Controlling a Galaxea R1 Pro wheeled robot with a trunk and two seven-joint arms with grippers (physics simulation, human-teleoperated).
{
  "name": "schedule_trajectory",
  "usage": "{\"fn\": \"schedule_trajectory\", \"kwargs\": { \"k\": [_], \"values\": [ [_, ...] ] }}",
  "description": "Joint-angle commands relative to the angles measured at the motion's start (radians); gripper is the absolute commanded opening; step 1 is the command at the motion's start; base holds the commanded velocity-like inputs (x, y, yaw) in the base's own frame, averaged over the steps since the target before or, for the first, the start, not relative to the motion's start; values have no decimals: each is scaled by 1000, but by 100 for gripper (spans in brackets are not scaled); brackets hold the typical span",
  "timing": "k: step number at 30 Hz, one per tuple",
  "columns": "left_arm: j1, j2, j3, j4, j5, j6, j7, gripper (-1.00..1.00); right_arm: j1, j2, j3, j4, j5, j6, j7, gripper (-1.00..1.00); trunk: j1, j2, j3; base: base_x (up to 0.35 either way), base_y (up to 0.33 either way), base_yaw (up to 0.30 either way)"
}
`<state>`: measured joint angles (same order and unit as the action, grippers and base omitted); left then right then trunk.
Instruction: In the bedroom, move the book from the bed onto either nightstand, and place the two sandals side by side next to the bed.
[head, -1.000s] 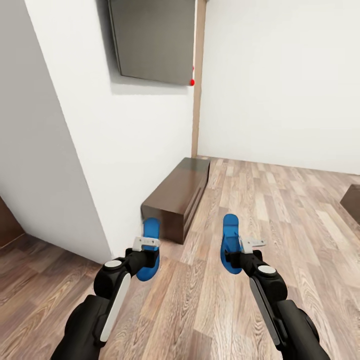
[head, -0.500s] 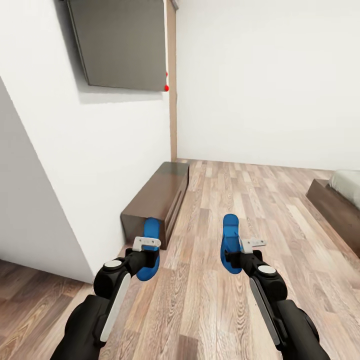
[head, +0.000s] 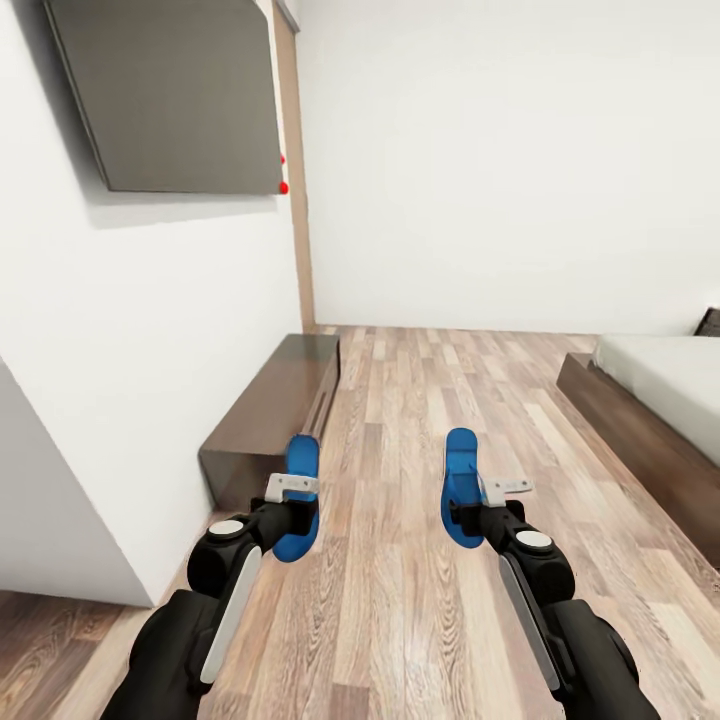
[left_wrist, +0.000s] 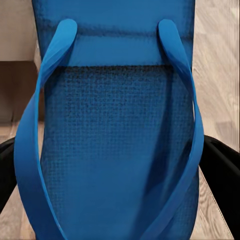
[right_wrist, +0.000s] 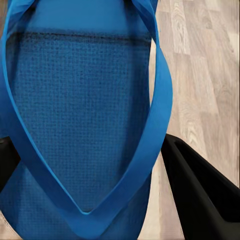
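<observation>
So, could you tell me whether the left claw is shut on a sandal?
Yes: the left claw is shut on a blue sandal, held off the floor.

Left tool (head: 290, 512) clamps one blue sandal (head: 299, 480); right tool (head: 470, 518) clamps the other sandal (head: 459, 478), both held above wood-plank floor (head: 420, 600). Low dark bench (head: 270, 410) along left wall beneath dark screen (head: 170, 95). Bed (head: 660, 385) at right edge.
</observation>
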<state>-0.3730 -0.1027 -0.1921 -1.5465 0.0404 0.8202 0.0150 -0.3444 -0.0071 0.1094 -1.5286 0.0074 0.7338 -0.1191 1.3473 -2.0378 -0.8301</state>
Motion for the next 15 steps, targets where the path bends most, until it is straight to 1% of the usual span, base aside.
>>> {"fn": "schedule_trajectory", "kwargs": {
  "k": [1, 14, 15],
  "values": [
    [0, 0, 0, -1, 4, 5, 2, -100, -1, -1, 3, -1, 0, 6, -5, -100, -4, 7, 3, 0, 0, -273],
    [0, 0, 0, -1, 4, 5, 2, -100, -1, -1, 3, 0, 2, 6, -5, -100, -54, 98, 56, 0, 0, -273],
    [0, 0, 0, -1, 4, 5, 1, -100, -1, -1, 3, -1, 2, 6, -5, -100, -54, 98, 57, 0, 0, -273]
  ]
}}
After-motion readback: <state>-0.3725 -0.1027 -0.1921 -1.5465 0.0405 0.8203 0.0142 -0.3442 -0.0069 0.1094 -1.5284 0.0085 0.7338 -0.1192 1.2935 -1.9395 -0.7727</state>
